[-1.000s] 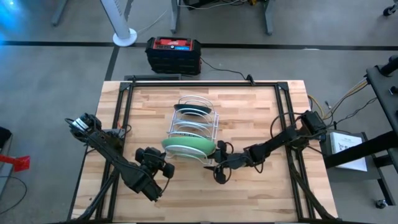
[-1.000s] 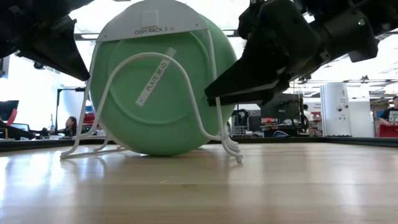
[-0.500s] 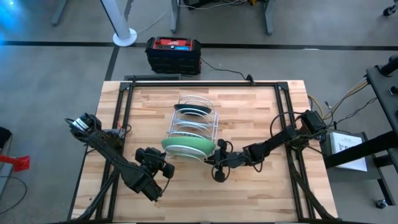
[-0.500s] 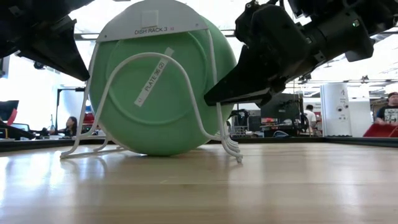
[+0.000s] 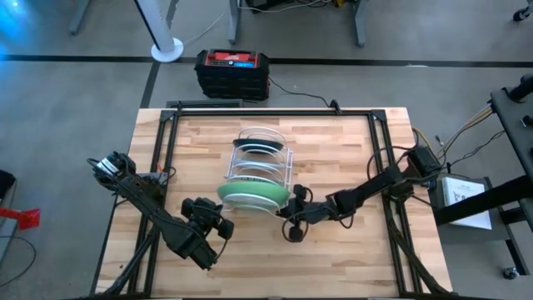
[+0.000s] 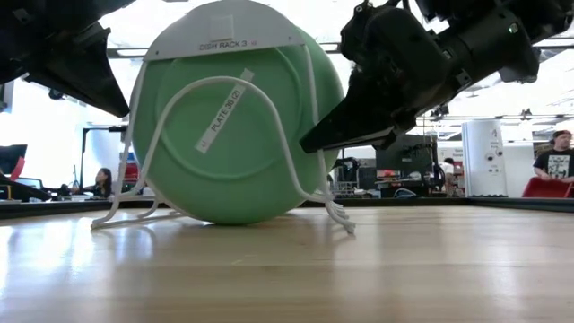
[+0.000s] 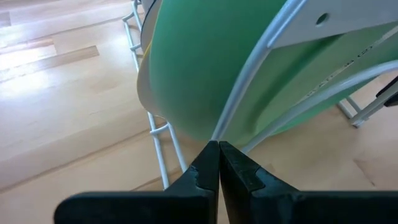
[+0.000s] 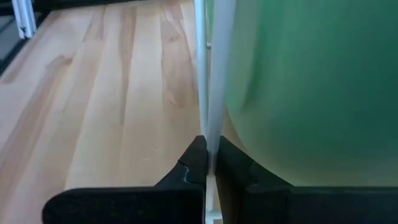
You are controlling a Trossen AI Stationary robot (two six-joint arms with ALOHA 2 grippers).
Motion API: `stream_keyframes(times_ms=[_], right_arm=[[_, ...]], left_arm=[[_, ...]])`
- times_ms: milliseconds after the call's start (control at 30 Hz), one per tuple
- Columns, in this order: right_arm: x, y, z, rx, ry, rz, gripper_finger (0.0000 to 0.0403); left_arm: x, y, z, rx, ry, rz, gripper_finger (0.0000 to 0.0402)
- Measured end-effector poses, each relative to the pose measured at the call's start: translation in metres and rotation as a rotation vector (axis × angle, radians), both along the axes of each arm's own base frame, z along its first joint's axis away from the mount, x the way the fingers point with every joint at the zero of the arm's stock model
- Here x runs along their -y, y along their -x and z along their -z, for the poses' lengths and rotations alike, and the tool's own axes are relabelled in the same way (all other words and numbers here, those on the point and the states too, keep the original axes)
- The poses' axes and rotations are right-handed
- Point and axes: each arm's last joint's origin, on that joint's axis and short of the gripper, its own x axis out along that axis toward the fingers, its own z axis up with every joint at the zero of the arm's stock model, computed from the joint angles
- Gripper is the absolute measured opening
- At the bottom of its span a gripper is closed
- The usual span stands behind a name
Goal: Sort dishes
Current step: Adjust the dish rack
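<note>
The white wire rack (image 5: 260,167) stood at the centre of the high view on the wooden table (image 5: 333,142), holding plates on edge, one slot apiece, so each could be reached by its rim. The light green plate (image 5: 254,197) sat in the rack's frontmost slot, lower centre of that view; in the low view it filled the upper left-centre of the frame, leaning behind the rack's looped end wire. It was plain pale green, glossy, with a white label strip stuck aslant on its underside. A dark teal plate (image 5: 257,148) stood in a slot near the rack's far end, edge-on; the slots between showed only pale rims, patterns not readable. The right gripper (image 5: 291,202) was at the green plate's right edge, just right of centre in the high view. Its wrist view showed the fingers (image 8: 239,168) closed together on a thin white upright edge right beside the green surface; that was a rack wire, not the plate's rim. Judged: a pinch on the rack, meant to shift it with the plate still in its slot. The left gripper (image 5: 218,223) waited at lower left of the rack, fingers pressed shut on nothing, aimed at the plate's lower edge, touching nothing visible.
</note>
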Motion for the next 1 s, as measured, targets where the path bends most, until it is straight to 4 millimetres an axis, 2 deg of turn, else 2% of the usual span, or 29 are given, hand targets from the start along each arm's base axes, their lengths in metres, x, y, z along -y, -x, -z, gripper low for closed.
stream_keyframes(times_ms=[400, 1000], right_arm=[[0.014, 0.016, -0.016, -0.139, 0.072, 0.007, 0.0001], [0.025, 0.013, -0.017, -0.142, 0.115, 0.017, 0.0004]], left_arm=[[0.0, 0.0, 0.0, 0.001, 0.001, 0.0, 0.0], [0.0, 0.0, 0.0, -0.001, -0.001, 0.003, 0.0]])
